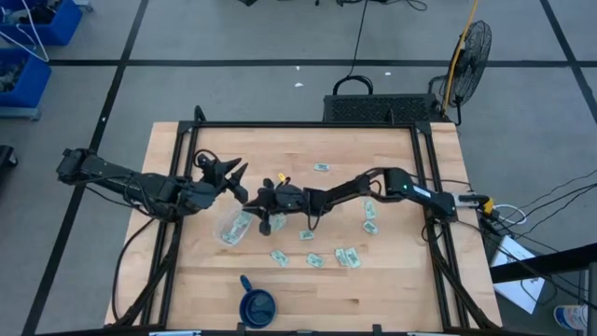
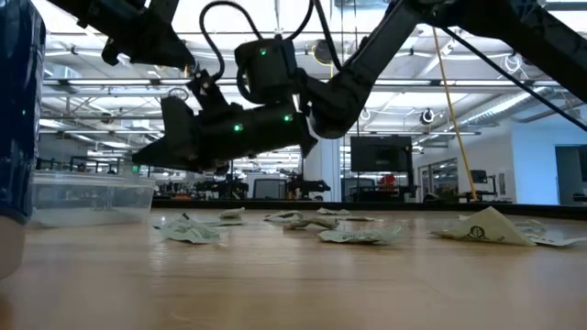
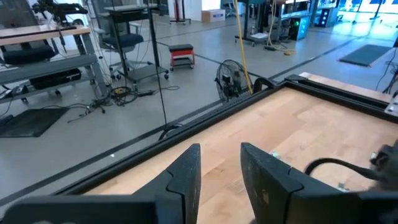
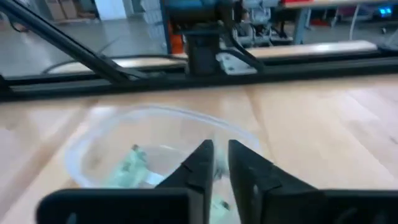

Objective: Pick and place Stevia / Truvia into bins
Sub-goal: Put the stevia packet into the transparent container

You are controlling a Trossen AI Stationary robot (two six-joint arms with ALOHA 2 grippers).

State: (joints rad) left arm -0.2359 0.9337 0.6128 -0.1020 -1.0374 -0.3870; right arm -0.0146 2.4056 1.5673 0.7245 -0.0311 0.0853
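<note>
Several small flat sachets (image 2: pixel 359 236) lie crumpled on the wooden table (image 2: pixel 293 284) nearest the low camera, pale green and white with faint dark print. One (image 2: pixel 481 228) stands up like a little tent at the right; another (image 2: pixel 191 232) lies flat to the left. From above, these loose packets sit in a loose row near the table's front: one (image 1: pixel 279 257), one (image 1: pixel 314 261), and a pair (image 1: pixel 348 258) touching each other. Two more (image 1: pixel 370 212) lie farther back beside the right arm, and a lone one (image 1: pixel 322 167) sits well behind.

At the front edge stands a dark blue cup (image 1: pixel 257 305) with a handle, cut off at the left of the low view and blurred there.

Farther in, the clear tub (image 1: pixel 234 227) rests left of centre, its see-through wall hard to trace against the wood. Pale green sachets (image 4: pixel 132 163) show inside it, smeared and indistinct in the right wrist view.

The right gripper (image 1: pixel 254 200) hangs just above the tub's far rim, its fingers (image 4: pixel 202 163) drawn close with only a thin slit between them. Whether a sachet is pinched there I cannot tell; something pale shows in the gap. The left gripper (image 1: pixel 234 174) hovers beside it, just behind the tub, its fingers (image 3: pixel 186 177) parted somewhat and holding nothing. In the low view the two grippers show apart, the left one above the right.

Beyond the table stands a floor fan (image 1: pixel 469 51).
</note>
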